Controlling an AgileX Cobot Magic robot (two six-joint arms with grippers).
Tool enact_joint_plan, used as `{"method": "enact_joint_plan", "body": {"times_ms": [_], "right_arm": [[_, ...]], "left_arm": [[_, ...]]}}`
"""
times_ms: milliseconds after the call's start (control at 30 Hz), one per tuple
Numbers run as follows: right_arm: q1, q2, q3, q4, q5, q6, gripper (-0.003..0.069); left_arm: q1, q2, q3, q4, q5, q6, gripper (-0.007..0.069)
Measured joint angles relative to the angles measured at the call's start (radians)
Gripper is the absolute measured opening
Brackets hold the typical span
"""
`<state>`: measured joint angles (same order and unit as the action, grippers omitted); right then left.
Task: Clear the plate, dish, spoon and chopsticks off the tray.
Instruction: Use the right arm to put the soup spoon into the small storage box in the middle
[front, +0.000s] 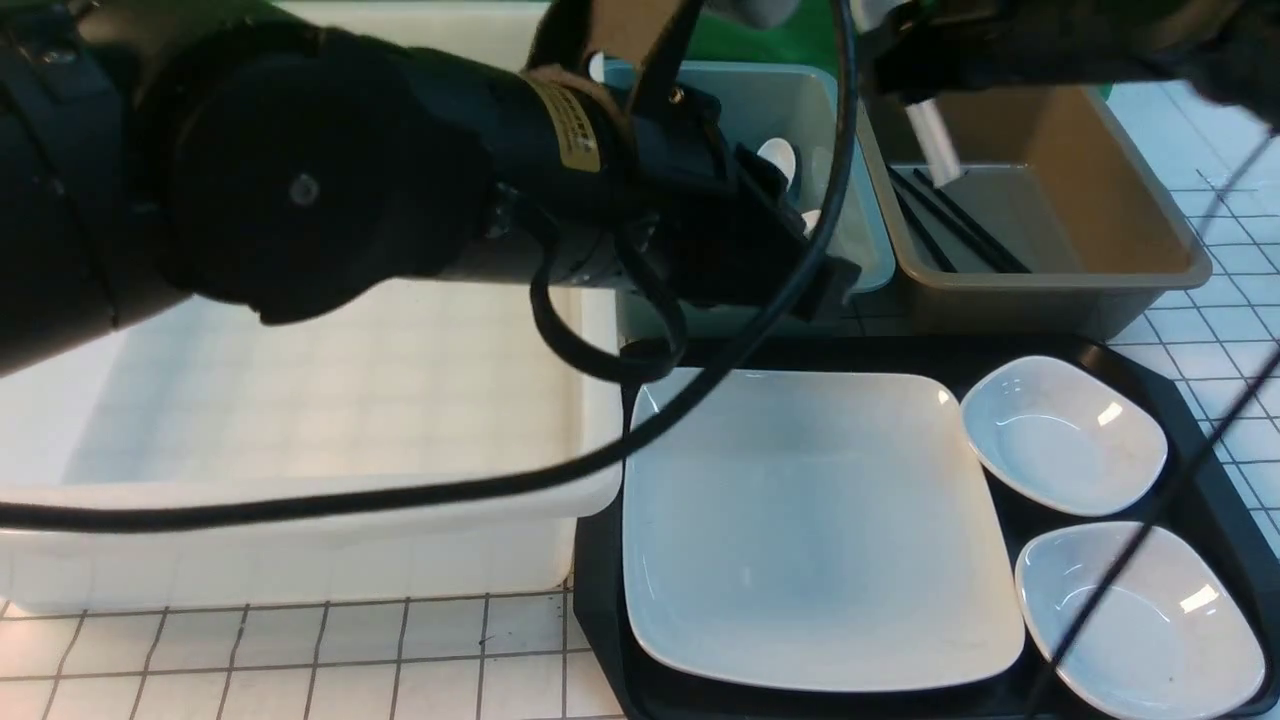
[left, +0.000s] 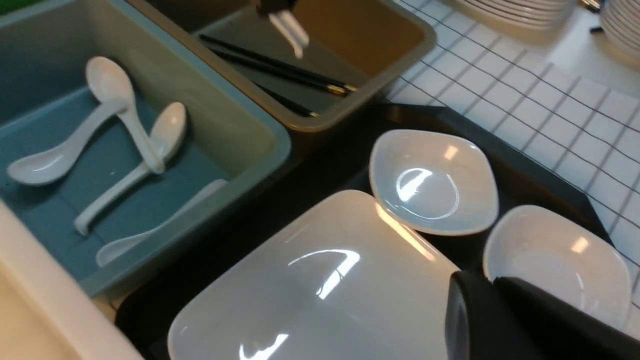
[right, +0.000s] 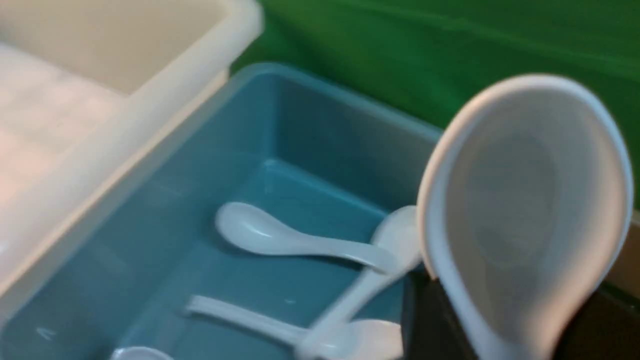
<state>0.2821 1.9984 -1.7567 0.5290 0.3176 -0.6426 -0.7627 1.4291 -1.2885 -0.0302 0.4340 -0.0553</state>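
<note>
Partly, left arm (front: 300, 190) (cabled) hides tray (front: 598, 600), blue bin (front: 805, 105).

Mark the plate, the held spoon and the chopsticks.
plate (front: 810, 530), front view, its flat centre.
spoon (right: 525, 210), right wrist view, inside its bowl.
chopsticks (left: 280, 66), left wrist view, mid-shaft.
</note>
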Motion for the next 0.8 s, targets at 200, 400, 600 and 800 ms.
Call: {"method": "enact_joint_plan", "body": {"times_ms": [200, 400, 600, 800], "right_arm": [[0.074, 0.118, -0.108, 0.008, -0.013, -0.002, 0.0347], [0.088, 0.164, -0.135, 0.009, -0.058, -0.003, 0.0347], [0.088, 0.175, -0.136, 0.009, -0.072, -0.002, 0.0347], [0.088, 0.175, -0.138, 0.009, -0.078, -0.002, 0.0382]], "left_arm": [[0.074, 0.036, 0.000, 0.100, 0.066, -0.128, -0.0016], [0.110, 0.040, 0.000, 0.113, 0.108, -0.141, -0.0016], [0.111, 0.040, 0.000, 0.114, 0.113, -0.141, -0.0016], [0.111, 0.040, 0.000, 0.113, 0.114, -0.141, -0.0016]]}}
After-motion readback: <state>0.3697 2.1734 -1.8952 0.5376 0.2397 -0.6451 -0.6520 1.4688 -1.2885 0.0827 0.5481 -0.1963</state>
